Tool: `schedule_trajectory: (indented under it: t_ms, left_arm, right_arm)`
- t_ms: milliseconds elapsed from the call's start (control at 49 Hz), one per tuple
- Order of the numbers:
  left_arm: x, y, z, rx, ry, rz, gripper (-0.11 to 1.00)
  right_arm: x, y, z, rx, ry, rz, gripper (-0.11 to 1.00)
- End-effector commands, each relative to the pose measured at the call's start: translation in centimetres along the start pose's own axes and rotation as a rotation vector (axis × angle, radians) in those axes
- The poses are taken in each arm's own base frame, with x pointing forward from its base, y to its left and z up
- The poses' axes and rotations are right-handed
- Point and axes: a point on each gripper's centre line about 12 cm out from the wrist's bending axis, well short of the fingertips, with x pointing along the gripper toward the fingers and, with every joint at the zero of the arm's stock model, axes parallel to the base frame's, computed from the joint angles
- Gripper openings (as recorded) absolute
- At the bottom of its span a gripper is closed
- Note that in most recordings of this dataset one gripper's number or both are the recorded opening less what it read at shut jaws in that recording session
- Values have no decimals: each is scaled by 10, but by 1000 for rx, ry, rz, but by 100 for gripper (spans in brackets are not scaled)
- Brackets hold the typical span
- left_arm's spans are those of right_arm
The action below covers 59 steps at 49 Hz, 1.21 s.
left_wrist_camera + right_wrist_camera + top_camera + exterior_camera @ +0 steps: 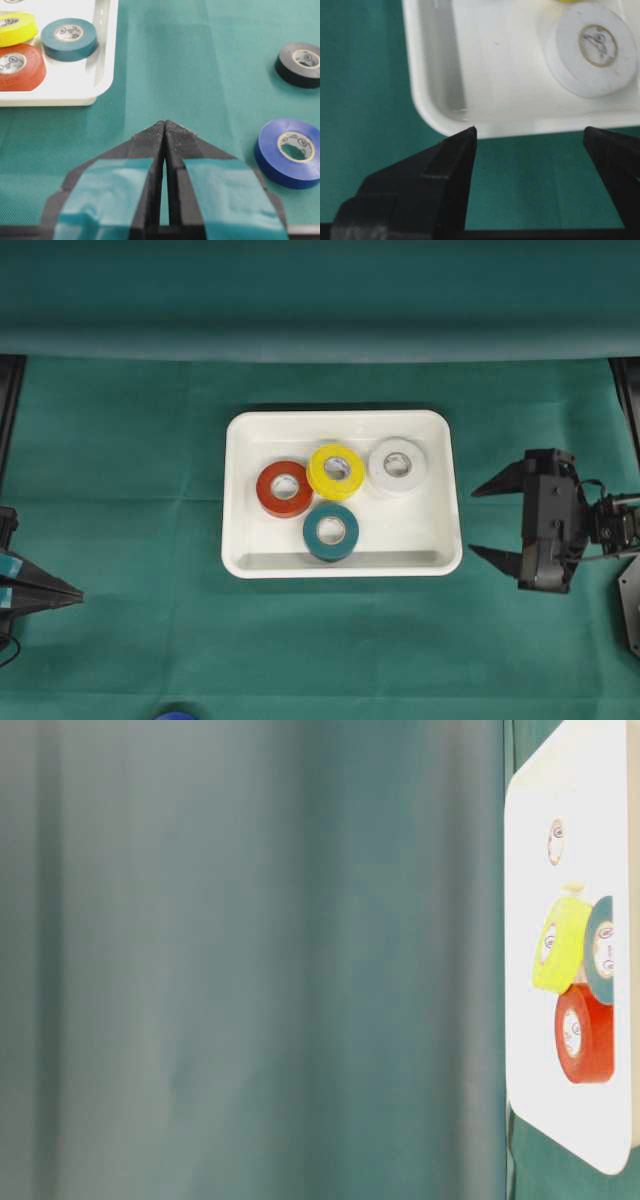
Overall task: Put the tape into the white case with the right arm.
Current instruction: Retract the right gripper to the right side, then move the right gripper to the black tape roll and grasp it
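The white case (420, 530) lies mid-table and holds a red roll (285, 488), a yellow roll (336, 471), a white roll (398, 466) and a teal roll (331, 531). My all-black right gripper (474, 520) is open and empty, just right of the case, with its fingers pointing at it. In the right wrist view the gripper (530, 131) stands in front of the case rim (435, 75), with the white roll (592, 50) beyond. My left gripper (80, 593), with light-blue patches, is shut and empty at the left edge; it also shows in the left wrist view (165, 122).
A blue roll (290, 152) and a black roll (300, 65) lie on the green cloth to the right in the left wrist view. The blue roll just shows at the overhead's bottom edge (176, 716). A green backdrop rises behind the case.
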Motion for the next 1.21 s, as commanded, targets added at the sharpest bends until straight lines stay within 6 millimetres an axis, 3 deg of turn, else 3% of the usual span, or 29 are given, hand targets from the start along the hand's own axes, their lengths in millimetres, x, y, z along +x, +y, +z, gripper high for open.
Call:
schedule_trajectory:
  t_ms: [0,184,470,838,1185]
  left_arm:
    - [0,0,4,0,-12,1,0]
    - [0,0,4,0,-11,1,0]
    - [0,0,4,1,-11,1,0]
    - [0,0,4,1,-11,1,0]
    - [0,0,4,1,-11,1,0]
  right_arm:
    - [-2,11,6,-22,-30,38,64]
    - [-8,47,-2,-116,-43,160,64]
    - [-37,94,-14,-258,-117,341,63]
    - [-60,96,-20,-284,-198,376,63]
    - [-44,114,-2,-309,-168,418,63]
